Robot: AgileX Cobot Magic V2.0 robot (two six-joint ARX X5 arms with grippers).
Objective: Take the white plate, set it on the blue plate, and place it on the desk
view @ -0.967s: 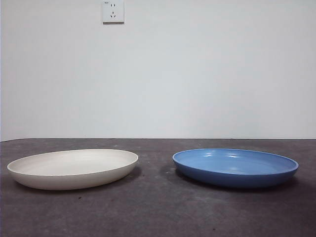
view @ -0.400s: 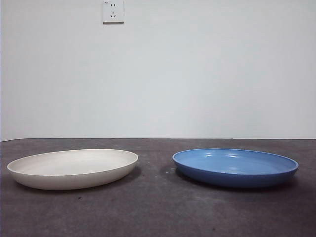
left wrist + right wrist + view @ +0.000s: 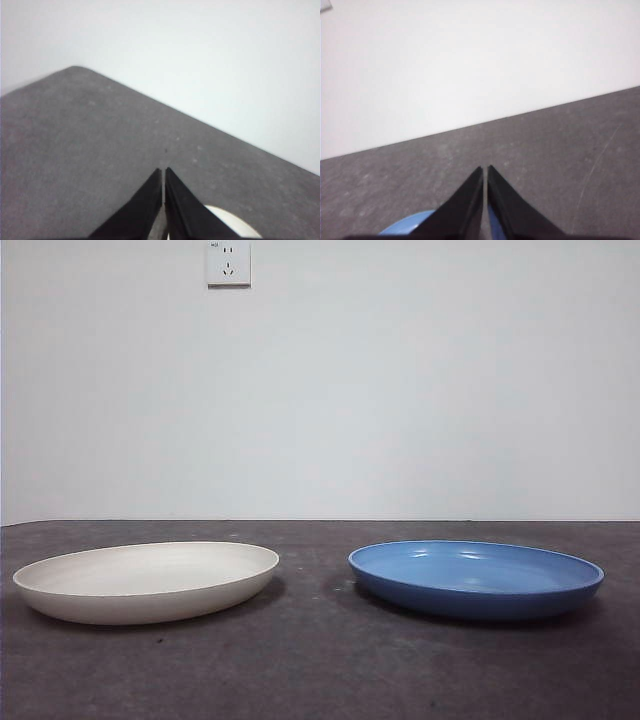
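Nothing has moved: white plate (image 3: 147, 582) sits well apart from blue plate (image 3: 476, 579) on the tabletop (image 3: 320, 670). Left hand (image 3: 163, 172) and right hand (image 3: 485, 170) are closed, holding nothing.

A wide, shallow, round plate of matte off-white cream (image 3: 146, 582) lies flat and upright on the left of the dark grey-brown mottled tabletop (image 3: 320, 670), its inside marked with faint concentric ridges. A sliver of its pale rim (image 3: 235, 226) also shows in the left wrist view. To the right, apart from it with a bare strip of tabletop between them, lies a round, shallow, glossy medium-blue plate (image 3: 476, 578) with a raised rim, also flat and upright, with soft highlights on its inner surface; an edge of it (image 3: 407, 224) shows in the right wrist view. Both plates are of similar size, sit at about the same depth and hold nothing.
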